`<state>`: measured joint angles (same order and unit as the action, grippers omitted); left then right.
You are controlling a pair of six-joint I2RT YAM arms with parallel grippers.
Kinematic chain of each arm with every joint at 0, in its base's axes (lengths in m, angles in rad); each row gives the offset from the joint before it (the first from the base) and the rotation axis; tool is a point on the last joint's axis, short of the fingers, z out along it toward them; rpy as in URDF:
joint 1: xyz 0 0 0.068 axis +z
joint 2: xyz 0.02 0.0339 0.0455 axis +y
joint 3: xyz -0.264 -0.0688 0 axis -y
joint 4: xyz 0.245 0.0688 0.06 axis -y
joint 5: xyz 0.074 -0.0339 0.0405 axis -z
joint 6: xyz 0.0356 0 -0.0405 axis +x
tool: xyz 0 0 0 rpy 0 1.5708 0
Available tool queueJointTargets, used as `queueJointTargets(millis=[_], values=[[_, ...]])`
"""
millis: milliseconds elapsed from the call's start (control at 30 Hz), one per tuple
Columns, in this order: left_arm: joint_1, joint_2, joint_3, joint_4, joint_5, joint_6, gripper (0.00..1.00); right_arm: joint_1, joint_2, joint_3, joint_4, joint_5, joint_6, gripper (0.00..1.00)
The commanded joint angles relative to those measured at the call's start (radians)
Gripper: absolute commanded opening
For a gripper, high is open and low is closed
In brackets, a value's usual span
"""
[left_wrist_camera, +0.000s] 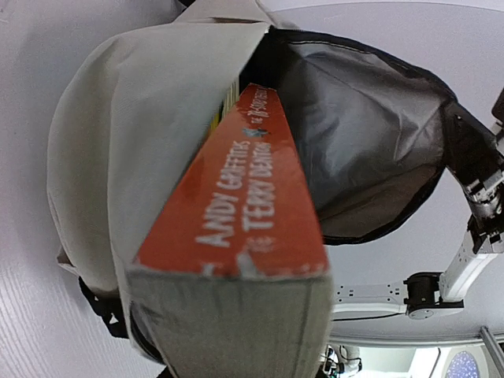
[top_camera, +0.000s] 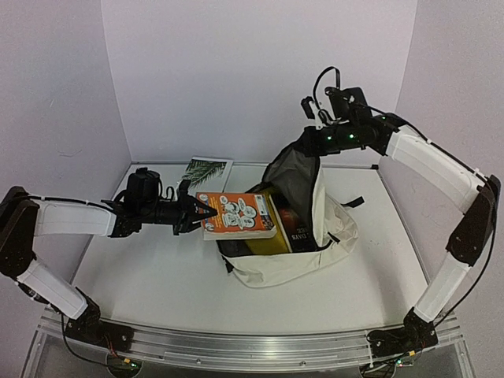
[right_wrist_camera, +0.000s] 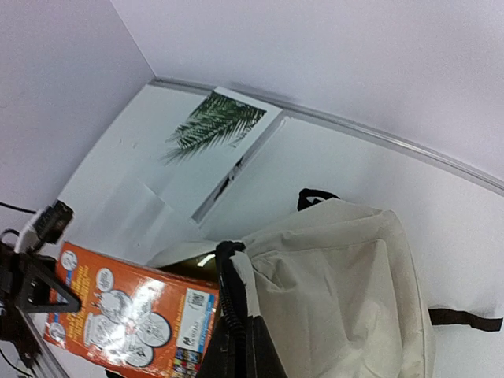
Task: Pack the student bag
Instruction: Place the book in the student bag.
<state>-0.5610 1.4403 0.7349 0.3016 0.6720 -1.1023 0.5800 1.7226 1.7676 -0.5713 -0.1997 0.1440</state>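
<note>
I have the bag [top_camera: 303,264] lying on the worktop [top_camera: 157,276] at centre right of the overhead view, its mouth turned toward the left of the frame. The right arm [top_camera: 425,161] reaches in from the upper right, its jaws clenched on the black-edged rim of the bag and lifting it, so the grey lining [top_camera: 295,177] stands up like a hood and the opening gapes. I judge that lift is there only to make room: without it the soft fabric would sag across the mouth. The left arm [top_camera: 75,218] comes in level from the left, its jaws grasping the orange book [top_camera: 239,215] by its outer edge, cover up and flat, with the far end just at the mouth. Held flat and by the tail end, the book can slide straight in. In the left wrist view its spine runs directly into the dark opening. A dark book [top_camera: 298,228] and a yellowish one [top_camera: 261,241] already lie inside. A palm-leaf print [top_camera: 206,171] lies apart at the back of the worktop.
</note>
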Motion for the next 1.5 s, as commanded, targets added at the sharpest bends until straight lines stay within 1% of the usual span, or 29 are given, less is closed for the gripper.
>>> queueJointTargets(millis=[0,33,133,267,533,700,833,1000,1133,1200,1400,1467], values=[[-0.027,0.04,0.035,0.236,-0.019,-0.065,0.0,-0.003,-0.12,-0.026,0.181,-0.002,0.112,0.0],[-0.04,0.068,0.038,0.286,-0.02,-0.092,0.0,-0.002,-0.129,-0.036,0.19,-0.001,0.124,0.0],[-0.059,0.109,0.046,0.365,-0.021,-0.138,0.0,-0.002,-0.136,-0.045,0.198,0.001,0.135,0.0],[-0.096,0.155,0.076,0.407,-0.032,-0.158,0.0,0.001,-0.13,-0.05,0.206,0.016,0.138,0.0],[-0.135,0.185,0.116,0.471,-0.057,-0.172,0.0,0.008,-0.112,-0.044,0.216,0.029,0.138,0.0],[-0.152,0.229,0.158,0.471,-0.062,-0.164,0.0,0.01,-0.108,-0.039,0.224,0.025,0.142,0.0],[-0.157,0.277,0.163,0.443,-0.091,-0.157,0.0,0.011,-0.116,-0.038,0.234,0.027,0.156,0.0],[-0.16,0.337,0.149,0.447,-0.129,-0.174,0.0,0.012,-0.141,-0.039,0.266,0.023,0.18,0.0],[-0.172,0.383,0.182,0.437,-0.145,-0.17,0.0,0.019,-0.157,-0.039,0.293,0.001,0.205,0.0],[-0.18,0.403,0.203,0.422,-0.153,-0.163,0.0,0.032,-0.161,-0.046,0.309,0.029,0.214,0.0],[-0.212,0.477,0.293,0.404,-0.179,-0.151,0.0,0.098,-0.164,-0.084,0.37,0.185,0.238,0.0],[-0.231,0.504,0.341,0.36,-0.202,-0.123,0.0,0.123,-0.161,-0.091,0.391,0.225,0.248,0.0]])
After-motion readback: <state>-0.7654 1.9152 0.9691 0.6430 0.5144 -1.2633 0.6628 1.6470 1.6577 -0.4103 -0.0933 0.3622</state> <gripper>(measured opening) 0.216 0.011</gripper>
